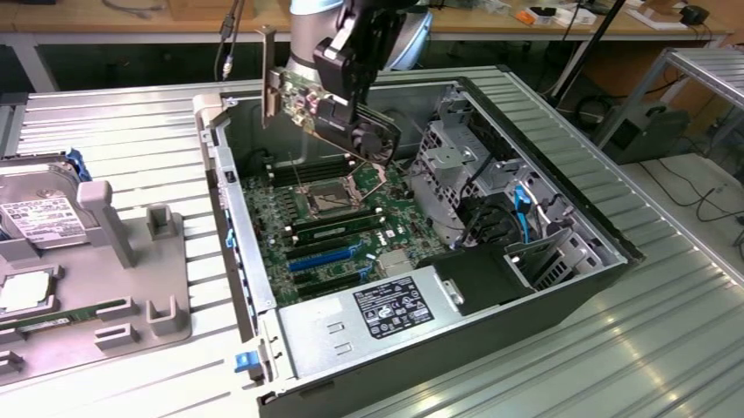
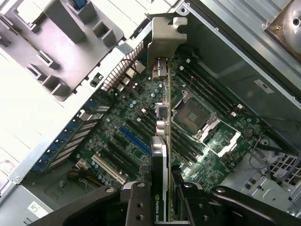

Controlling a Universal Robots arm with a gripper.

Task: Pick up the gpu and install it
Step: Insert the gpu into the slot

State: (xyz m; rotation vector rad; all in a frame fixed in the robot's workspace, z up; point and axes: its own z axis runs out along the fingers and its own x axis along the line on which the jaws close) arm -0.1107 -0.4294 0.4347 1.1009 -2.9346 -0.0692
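Exterior view, far left: a grey fixture tray (image 1: 145, 292) sits on the slatted metal table (image 1: 128, 131). In it we note a hard drive (image 1: 30, 213) with a white label. Nearer the camera, a green memory stick (image 1: 64, 315) lies flat in its groove.

Centre: an open computer case (image 1: 239, 252) lies on its side with the motherboard (image 1: 348, 239) exposed. We see the CPU socket (image 1: 329, 198) with dark memory slots beside it. A blue expansion slot (image 1: 320, 257) lies toward the power supply (image 1: 389, 318) at the near end.

Above the far end of the case, the gripper (image 1: 334, 103) is clamped on the gpu (image 1: 372, 133), pinching the card from both faces. The card hangs clear of the board and tilted. Its silvery bracket (image 1: 268, 70) points to the exterior view's left and stands above the case wall, while the fan end is over the socket area. We see no contact with any slot.

Right: a metal drive cage (image 1: 459, 157), with blue cables (image 1: 524, 218) just beyond it.

Wrist view: we see the gpu (image 2: 159, 188) edge-on between two black fingers (image 2: 136, 205). The bracket (image 2: 165, 42) is at its far end. The card hangs over the board between the blue expansion slot (image 2: 134, 139) and the CPU socket (image 2: 192, 114)
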